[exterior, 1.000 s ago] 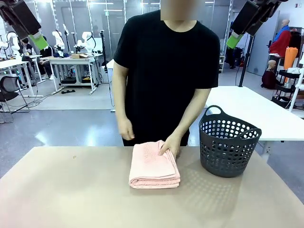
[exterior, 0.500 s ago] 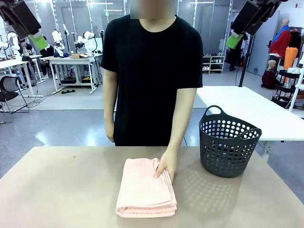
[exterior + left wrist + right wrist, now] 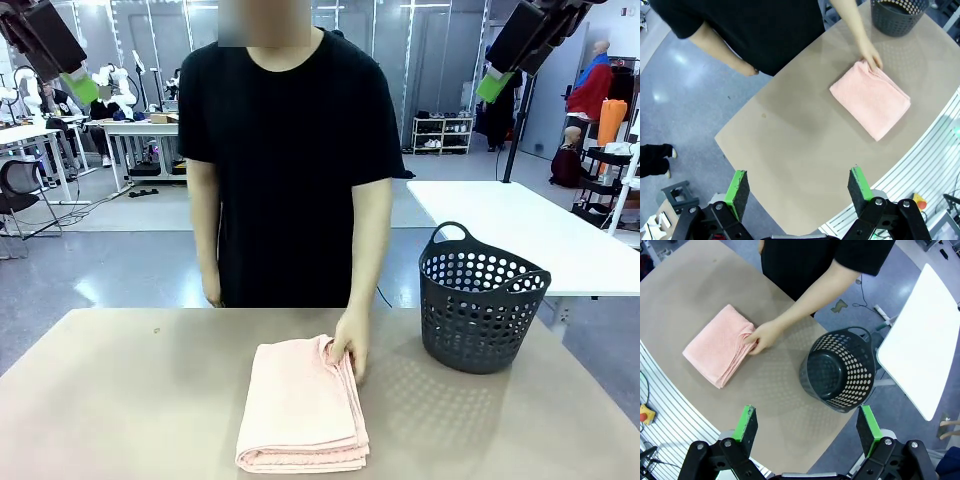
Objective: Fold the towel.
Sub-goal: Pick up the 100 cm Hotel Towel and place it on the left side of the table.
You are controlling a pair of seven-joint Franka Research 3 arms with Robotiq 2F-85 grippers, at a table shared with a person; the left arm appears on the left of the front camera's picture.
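The salmon-pink towel (image 3: 303, 405) lies folded in a thick rectangle at the table's front middle, also seen from above (image 3: 870, 98) (image 3: 719, 344). A person's hand (image 3: 351, 345) rests on its far right corner. My left gripper (image 3: 72, 75) hangs high at the upper left, and its wrist view shows it open (image 3: 797, 186) well above the table with nothing between its green pads. My right gripper (image 3: 500, 72) hangs high at the upper right, open (image 3: 809, 424) and empty above the table.
A dark grey perforated basket (image 3: 480, 298) stands empty on the table right of the towel (image 3: 840, 370). The person stands at the far edge. A white table (image 3: 530, 235) lies behind on the right.
The person's hand has slid the folded towel toward the robot's side and a little left. The person has shifted left. Both grippers stay where they were.
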